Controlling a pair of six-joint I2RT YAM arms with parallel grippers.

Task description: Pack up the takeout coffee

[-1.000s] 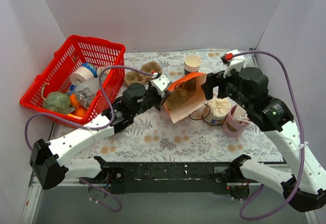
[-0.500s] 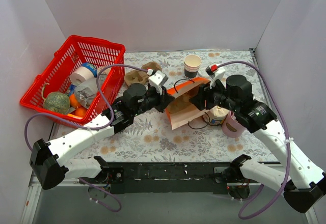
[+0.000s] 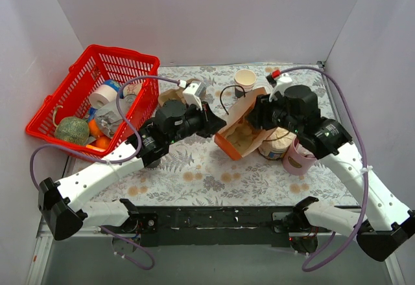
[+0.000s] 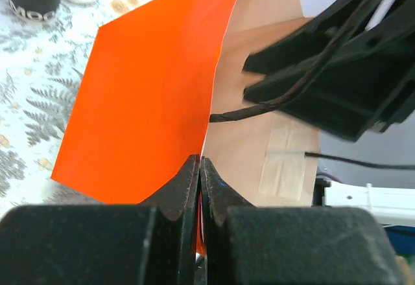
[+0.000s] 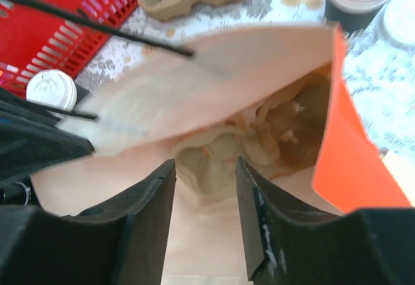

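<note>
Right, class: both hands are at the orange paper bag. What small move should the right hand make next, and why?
Probably set the right hand astride the pale wall of the orange paper bag and close it. The left hand is shut on the bag's other side, while the right jaws stand apart in the bag's open mouth; gripping that wall would let both hold the mouth open.

1 high rear view; 2 close wrist views share the bag [image 4: 142,97]

One red basket [image 3: 120,61], one orange bag [image 3: 241,129], one pink cup [image 3: 295,162]
</note>
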